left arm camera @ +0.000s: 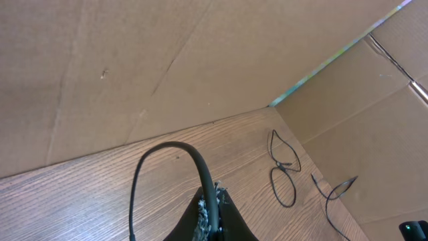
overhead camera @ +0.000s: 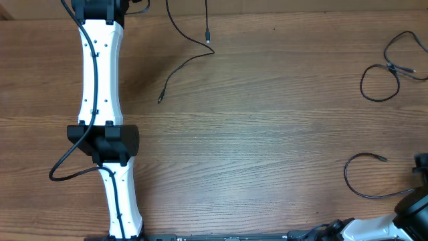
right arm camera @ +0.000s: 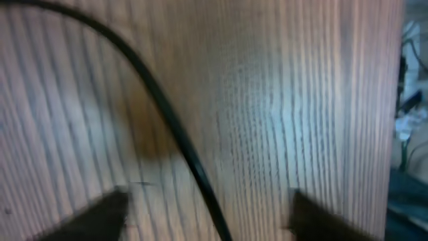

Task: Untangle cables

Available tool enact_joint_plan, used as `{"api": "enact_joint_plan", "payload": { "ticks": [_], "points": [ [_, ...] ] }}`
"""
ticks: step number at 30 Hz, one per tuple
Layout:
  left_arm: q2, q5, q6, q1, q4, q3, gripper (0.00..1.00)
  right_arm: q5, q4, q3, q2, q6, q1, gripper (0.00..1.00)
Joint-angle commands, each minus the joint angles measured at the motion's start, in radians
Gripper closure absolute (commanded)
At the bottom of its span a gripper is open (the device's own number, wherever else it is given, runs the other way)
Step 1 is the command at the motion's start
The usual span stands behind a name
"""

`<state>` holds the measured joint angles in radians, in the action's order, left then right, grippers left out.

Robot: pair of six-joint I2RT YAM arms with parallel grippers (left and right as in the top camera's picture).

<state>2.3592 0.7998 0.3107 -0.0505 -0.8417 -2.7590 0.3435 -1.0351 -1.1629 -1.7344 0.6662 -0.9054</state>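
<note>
Thin black cables lie apart on the wooden table. One cable point(overhead camera: 194, 57) curves at the top centre, beside a straight cord point(overhead camera: 206, 23). A looped cable point(overhead camera: 382, 77) sits at the far right and another loop point(overhead camera: 358, 184) lies near the right arm point(overhead camera: 416, 204). In the blurred right wrist view a cable point(right arm camera: 167, 120) runs diagonally between the spread fingers of my right gripper point(right arm camera: 207, 204), which is open and touches nothing. My left gripper point(left arm camera: 212, 204) is shut, with a thick black wire point(left arm camera: 194, 157) arcing up from its tips. Two cable loops point(left arm camera: 283, 167) lie beyond it.
The white left arm point(overhead camera: 100, 73) stretches along the table's left side, and its thick wire point(overhead camera: 67, 171) loops out leftward. Cardboard walls point(left arm camera: 167, 60) close the back and right sides. A black rail point(overhead camera: 234, 237) runs along the front edge.
</note>
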Motion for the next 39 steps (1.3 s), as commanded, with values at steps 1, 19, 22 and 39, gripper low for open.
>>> {"api": "enact_joint_plan", "payload": {
  "ticks": [1, 19, 22, 39],
  "points": [
    [-0.013, 0.004, -0.008, -0.009, 0.005, -0.026, 0.96, -0.017, 0.014, 0.006, 0.000, -0.017, -0.005, 0.80],
    [-0.013, -0.024, 0.000, -0.081, 0.008, -0.026, 0.95, -0.017, 0.238, -0.084, 0.000, -0.249, -0.005, 0.96],
    [-0.013, -0.024, 0.000, -0.088, 0.008, -0.026, 0.95, -0.021, 0.312, -0.084, 0.000, -0.303, -0.005, 0.96],
    [-0.013, -0.025, 0.044, -0.096, 0.003, -0.026, 0.94, -0.015, 0.851, -0.084, -0.002, -0.474, -0.007, 0.96]
  ]
}}
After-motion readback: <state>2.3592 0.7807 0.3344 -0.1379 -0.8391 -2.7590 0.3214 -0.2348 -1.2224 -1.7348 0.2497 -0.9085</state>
